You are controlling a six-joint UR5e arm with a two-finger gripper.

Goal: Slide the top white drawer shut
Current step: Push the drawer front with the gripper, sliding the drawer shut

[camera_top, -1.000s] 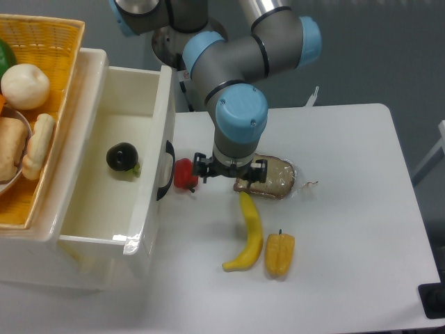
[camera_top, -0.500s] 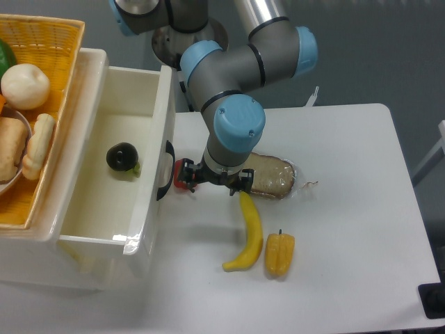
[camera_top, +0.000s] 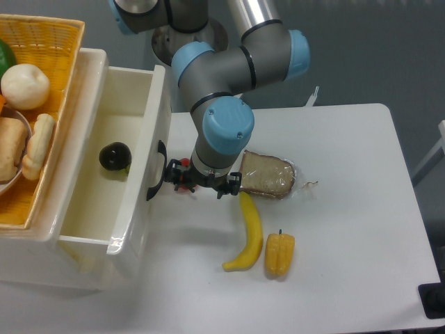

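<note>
One relation matters: gripper sits right of the drawer front, push goes leftward.
gripper (camera_top: 201,184): well above the table, just beside the black handle (camera_top: 154,172); contact unclear. Jaws wide open under the wrist, gripping nothing; red object (camera_top: 183,177) peeks out beneath.
top white drawer (camera_top: 118,149): partly out of the cabinet, front face toward the gripper, long axis across the slide direction.
inside drawer: dark round fruit (camera_top: 114,156).
judgement: keep the push square to the front, or it may jam.

Glossy cream top white drawer (camera_top: 111,209) beside woven wicker basket (camera_top: 52,76).
</note>
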